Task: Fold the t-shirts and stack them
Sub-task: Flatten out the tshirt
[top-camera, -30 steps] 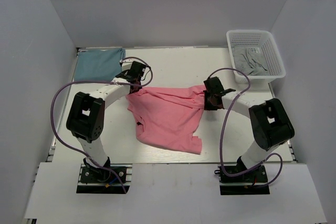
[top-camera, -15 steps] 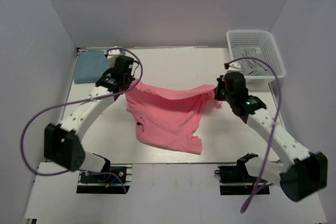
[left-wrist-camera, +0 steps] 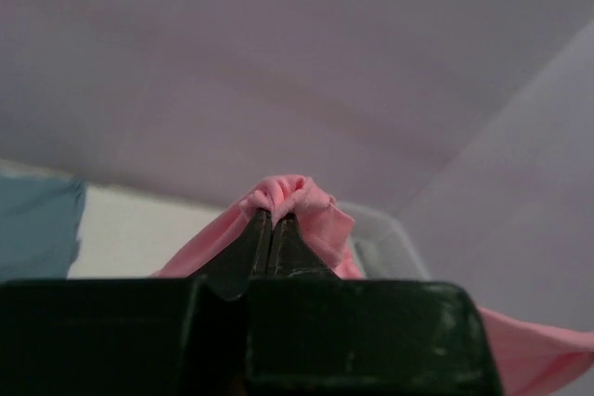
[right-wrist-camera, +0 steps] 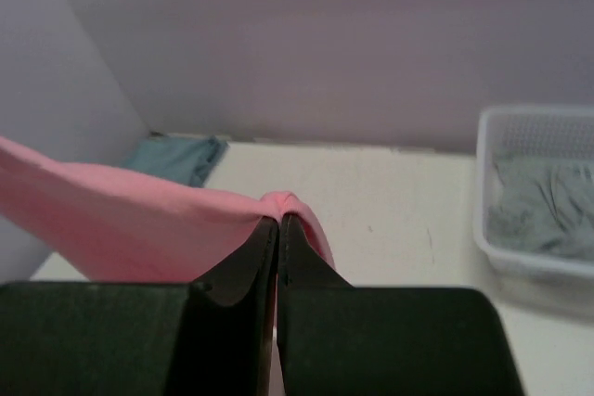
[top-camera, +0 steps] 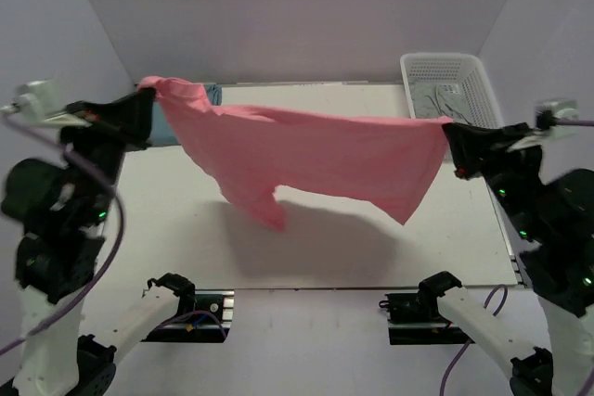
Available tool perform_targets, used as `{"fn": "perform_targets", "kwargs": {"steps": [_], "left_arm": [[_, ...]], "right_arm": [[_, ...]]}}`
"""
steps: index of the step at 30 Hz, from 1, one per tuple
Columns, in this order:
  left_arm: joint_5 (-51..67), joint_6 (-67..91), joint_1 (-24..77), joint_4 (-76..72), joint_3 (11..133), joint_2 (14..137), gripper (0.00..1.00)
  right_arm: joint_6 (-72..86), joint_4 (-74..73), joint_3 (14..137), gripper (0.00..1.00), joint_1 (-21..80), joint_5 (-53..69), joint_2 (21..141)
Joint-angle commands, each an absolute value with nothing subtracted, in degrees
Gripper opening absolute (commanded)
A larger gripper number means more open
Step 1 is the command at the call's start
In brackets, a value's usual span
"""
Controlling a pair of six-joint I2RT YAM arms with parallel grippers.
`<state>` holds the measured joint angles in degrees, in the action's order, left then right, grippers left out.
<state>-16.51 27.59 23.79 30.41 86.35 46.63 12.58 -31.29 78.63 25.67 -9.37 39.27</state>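
The salmon pink t-shirt (top-camera: 306, 155) hangs stretched in the air between my two grippers, high above the table. My left gripper (top-camera: 147, 104) is shut on its left corner, with pink cloth bunched at the jaws (left-wrist-camera: 288, 197). My right gripper (top-camera: 449, 132) is shut on its right corner (right-wrist-camera: 283, 203). The shirt sags in the middle and a flap hangs low at the left. The teal-blue t-shirt (top-camera: 165, 125) lies folded at the back left of the table, mostly hidden behind the pink one; it also shows in the right wrist view (right-wrist-camera: 176, 157).
A white mesh basket (top-camera: 455, 90) with grey cloth inside stands at the back right, also in the right wrist view (right-wrist-camera: 538, 187). Grey walls close the table on three sides. The shirt casts a shadow on the white tabletop (top-camera: 371, 238).
Both arms have risen high and spread apart, lifting the pink shirt off the table and stretching it out in the air.
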Motion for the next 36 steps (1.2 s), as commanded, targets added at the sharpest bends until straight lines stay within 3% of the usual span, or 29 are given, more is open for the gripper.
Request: {"fn": "perform_targets", "kwargs": {"steps": [1, 8, 11, 19, 24, 26, 31, 36], "left_arm": [[-8.5, 24.5, 23.3, 33.3, 95.0, 45.4, 0.0], [-0.5, 21.8, 23.3, 40.2, 120.0, 48.6, 0.0], [2.2, 21.8, 23.3, 40.2, 121.5, 48.6, 0.0], [-0.8, 22.3, 23.3, 35.1, 110.2, 50.9, 0.0], [-10.8, 20.6, 24.0, 31.6, 97.4, 58.2, 0.0], [-14.2, 20.6, 23.2, 28.9, 93.4, 61.3, 0.0], [-24.6, 22.5, 22.6, 23.6, 82.1, 74.7, 0.0], [-20.9, 22.0, 19.0, 14.7, 78.9, 94.4, 0.0]], "right_arm": [[8.5, -35.9, 87.3, 0.0, 25.6, 1.6, 38.2], [7.5, -40.0, 101.5, 0.0, 25.4, 6.4, 35.6], [7.5, -39.9, 103.4, 0.0, 25.4, 7.0, 36.0], [9.0, -36.5, 94.9, 0.0, 25.5, 0.5, 40.2], [11.3, -30.2, 83.3, 0.0, 25.5, -21.8, 46.6], [12.6, -26.5, 77.5, 0.0, 25.4, -24.7, 48.8], [14.5, -16.3, 65.8, 0.0, 24.3, -32.8, 65.4], [16.0, -9.8, 65.1, 0.0, 21.3, -29.1, 86.2]]}}
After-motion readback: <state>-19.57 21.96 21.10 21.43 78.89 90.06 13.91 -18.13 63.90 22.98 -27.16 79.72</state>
